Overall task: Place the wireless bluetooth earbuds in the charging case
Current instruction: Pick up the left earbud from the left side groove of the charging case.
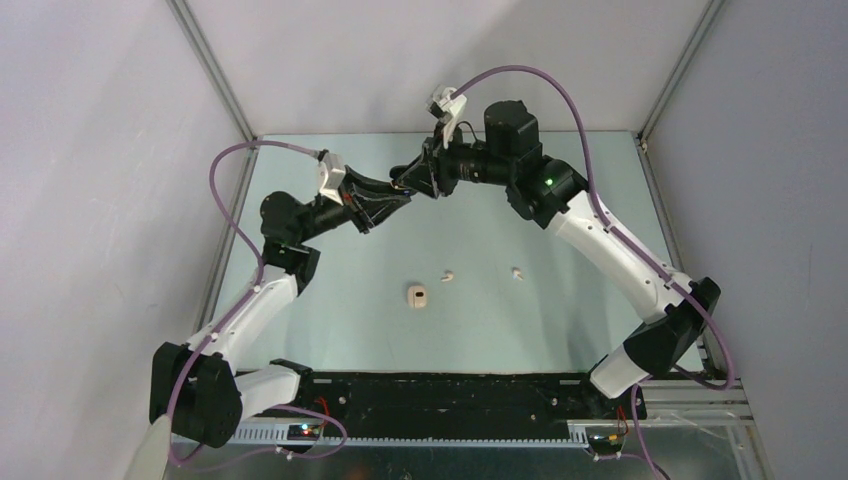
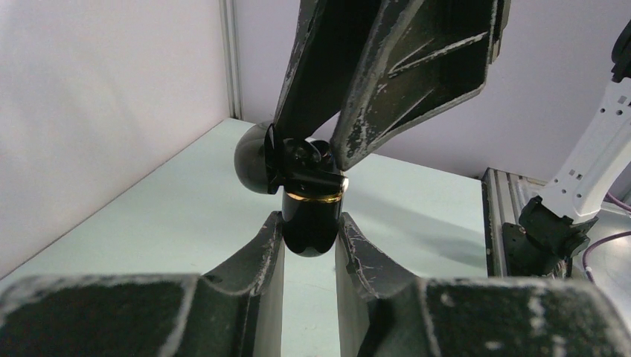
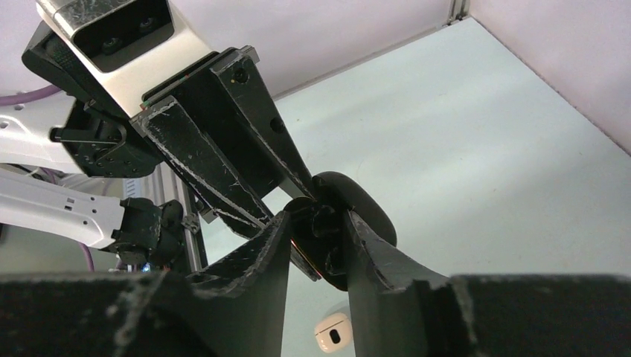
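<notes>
Black case pinched in my left tool; right tool, grip indeterminate, meets it. White earbuds lie loose at worktop centre.

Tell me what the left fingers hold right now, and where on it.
The black charging case, pinched across its lower body, below the gold band; lid open.

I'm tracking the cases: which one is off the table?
The black case, clamped in the left end effector in mid-air; the cream case lies on the table.
</notes>
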`<state>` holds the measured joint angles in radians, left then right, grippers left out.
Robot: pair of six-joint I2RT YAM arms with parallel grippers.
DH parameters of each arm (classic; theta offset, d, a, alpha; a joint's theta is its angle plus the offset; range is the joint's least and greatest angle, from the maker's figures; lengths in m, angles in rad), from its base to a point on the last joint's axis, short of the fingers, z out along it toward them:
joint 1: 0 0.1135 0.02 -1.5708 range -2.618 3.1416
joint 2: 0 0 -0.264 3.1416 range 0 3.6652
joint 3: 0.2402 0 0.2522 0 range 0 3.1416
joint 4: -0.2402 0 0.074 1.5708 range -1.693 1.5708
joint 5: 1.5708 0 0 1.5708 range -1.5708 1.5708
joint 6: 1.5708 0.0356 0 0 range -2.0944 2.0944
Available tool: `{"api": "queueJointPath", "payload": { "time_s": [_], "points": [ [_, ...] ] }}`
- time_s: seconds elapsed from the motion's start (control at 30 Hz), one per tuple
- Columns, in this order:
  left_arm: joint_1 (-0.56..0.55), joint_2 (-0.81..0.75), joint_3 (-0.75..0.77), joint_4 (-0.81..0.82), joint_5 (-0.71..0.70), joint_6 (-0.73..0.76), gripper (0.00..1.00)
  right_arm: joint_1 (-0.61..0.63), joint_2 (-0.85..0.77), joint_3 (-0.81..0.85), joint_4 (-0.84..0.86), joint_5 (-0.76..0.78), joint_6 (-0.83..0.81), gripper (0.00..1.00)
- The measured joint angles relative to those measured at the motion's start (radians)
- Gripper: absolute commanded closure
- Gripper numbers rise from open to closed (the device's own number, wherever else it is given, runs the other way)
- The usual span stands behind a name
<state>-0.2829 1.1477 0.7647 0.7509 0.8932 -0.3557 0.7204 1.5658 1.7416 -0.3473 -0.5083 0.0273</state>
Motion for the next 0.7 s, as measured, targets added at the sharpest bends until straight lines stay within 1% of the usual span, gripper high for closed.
{"api": "queueJointPath", "payload": {
  "time_s": [0.1, 0.3, 0.5, 0.53, 0.57, 0.6, 0.7],
  "points": [
    [-0.001, 0.000, 0.000, -0.003, 0.000, 0.001, 1.00, 0.005, 0.002, 0.000, -0.001, 0.018, -0.001, 0.73],
    [-0.003, 0.000, 0.000, -0.007, 0.000, 0.008, 1.00, 0.016, 0.003, 0.000, -0.006, 0.049, -0.009, 0.87],
    [-0.003, 0.000, -0.013, -0.014, -0.008, 0.008, 1.00, 0.027, -0.013, -0.023, 0.029, 0.055, -0.060, 1.00],
    [-0.003, 0.000, -0.015, -0.014, -0.009, 0.007, 1.00, 0.030, -0.027, -0.045, 0.046, 0.056, -0.075, 1.00],
    [-0.003, 0.000, -0.015, -0.014, -0.018, 0.006, 1.00, 0.049, -0.083, -0.114, 0.089, 0.055, -0.122, 1.00],
    [-0.003, 0.000, -0.015, -0.014, -0.019, 0.006, 1.00, 0.049, -0.083, -0.114, 0.089, 0.055, -0.122, 1.00],
    [-0.003, 0.000, -0.015, -0.014, -0.027, -0.003, 1.00, 0.078, -0.138, -0.182, 0.162, 0.057, -0.193, 1.00]
  ]
}}
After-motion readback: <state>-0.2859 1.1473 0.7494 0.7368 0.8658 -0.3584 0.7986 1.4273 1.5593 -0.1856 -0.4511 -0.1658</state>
